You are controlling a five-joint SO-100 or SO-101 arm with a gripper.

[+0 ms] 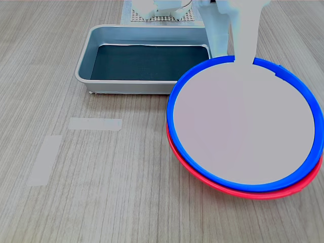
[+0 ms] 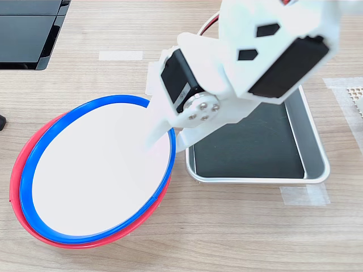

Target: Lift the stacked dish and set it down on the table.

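white gripper (image 2: 165, 137) spread open, one finger inside, one outside the stacked dish (image 2: 91, 175) rim, gripping nothing.

Bright, even light in both exterior views.
Shadows stay faint; the white arm (image 1: 238, 30) looks washed out, perhaps motion-blurred.

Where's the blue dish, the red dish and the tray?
blue dish (image 1: 243, 126), first exterior view, pale inside.
red dish (image 1: 202, 178), first exterior view, rim showing below the blue.
tray (image 2: 249, 141), second exterior view, dark bottom.
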